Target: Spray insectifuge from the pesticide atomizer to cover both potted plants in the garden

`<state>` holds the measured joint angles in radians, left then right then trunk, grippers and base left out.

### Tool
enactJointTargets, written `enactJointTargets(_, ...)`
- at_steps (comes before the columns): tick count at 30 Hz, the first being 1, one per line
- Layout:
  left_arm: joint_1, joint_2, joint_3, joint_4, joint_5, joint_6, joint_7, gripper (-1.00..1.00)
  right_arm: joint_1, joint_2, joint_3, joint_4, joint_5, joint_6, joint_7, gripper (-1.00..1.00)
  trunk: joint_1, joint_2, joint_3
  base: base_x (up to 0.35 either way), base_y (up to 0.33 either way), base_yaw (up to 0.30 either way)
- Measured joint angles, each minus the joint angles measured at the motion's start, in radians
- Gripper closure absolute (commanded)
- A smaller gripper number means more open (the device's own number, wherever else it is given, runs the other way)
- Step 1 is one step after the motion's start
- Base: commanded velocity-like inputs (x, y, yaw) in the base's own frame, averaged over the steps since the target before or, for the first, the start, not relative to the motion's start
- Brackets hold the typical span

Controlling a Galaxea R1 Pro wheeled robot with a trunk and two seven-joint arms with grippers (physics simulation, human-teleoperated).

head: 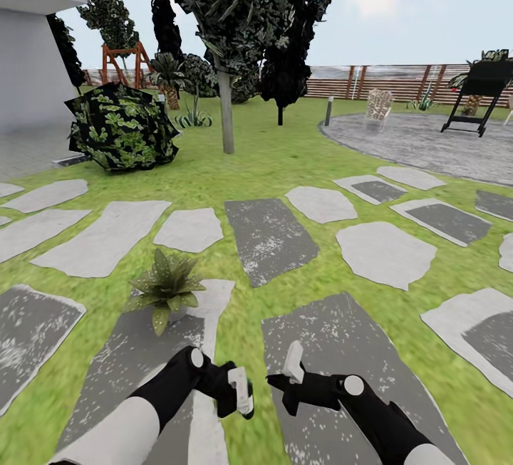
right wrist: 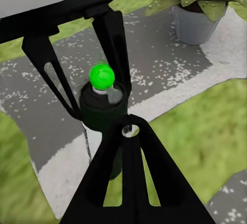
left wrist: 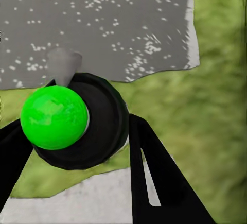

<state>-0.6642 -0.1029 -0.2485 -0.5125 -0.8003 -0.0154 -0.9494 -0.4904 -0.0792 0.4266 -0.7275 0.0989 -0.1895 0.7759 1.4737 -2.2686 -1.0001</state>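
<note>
**Atomizer in left gripper, 1 potted plant within reach of a spray**

The left gripper, lower centre of the head view, is pinching the pesticide atomizer. In the left wrist view 1 black finger sits on each side of the bottle. The green top points up and the bottle looks close to upright.

The right gripper sits just beside it, at lower centre-right of the head view. I cannot tell if its jaws are spread or pressed together. It is not touching the bottle.

The potted plant is at centre-left of the head view, above the left gripper. It stands on a grey slab at the lawn edge. Only 1 of the 2 plants is seen here.

Step, as I judge it: bring the atomizer over to the right gripper, and only then spray.
- Raise the nozzle above the rosette and aim it down at the leaves.
- Keep the pinch firm and the bottle from tipping.
- Sweep across all the leaves, not 1 side, since full cover is needed.
- Keep the left arm out of the spray path.
- The 2nd plant still has to be found.

Containers: the small grey pot holds the green rosette, and its leaves overhang the rim. Soil can't be made out. The atomizer is dark and opaque, so its fill level is not visible.
</note>
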Motion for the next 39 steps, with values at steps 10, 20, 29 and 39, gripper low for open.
enactJointTargets(10,0.0,-0.032,0.0,-0.001,0.001,-0.021,-0.001,1.0,0.0,0.0,0.0,0.0,0.0,0.0,-0.001,1.0,0.0,0.0,0.0,0.0,0.0,0.0)
enactJointTargets(20,0.0,-0.05,0.0,-0.002,0.001,-0.022,0.0,1.0,0.0,0.0,0.0,0.0,0.0,0.0,-0.001,1.0,0.0,0.0,0.0,0.0,0.0,0.0)
enactJointTargets(29,0.0,-0.058,0.001,-0.003,0.002,-0.025,-0.001,1.0,0.0,0.0,0.0,0.0,0.0,0.0,0.0,1.0,0.0,0.0,0.0,0.0,0.0,0.0)
enactJointTargets(39,0.0,-0.058,0.001,-0.003,0.003,-0.026,-0.001,1.0,0.0,0.0,0.0,0.0,0.0,0.0,0.0,1.0,0.0,0.0,0.0,0.0,0.0,0.0)
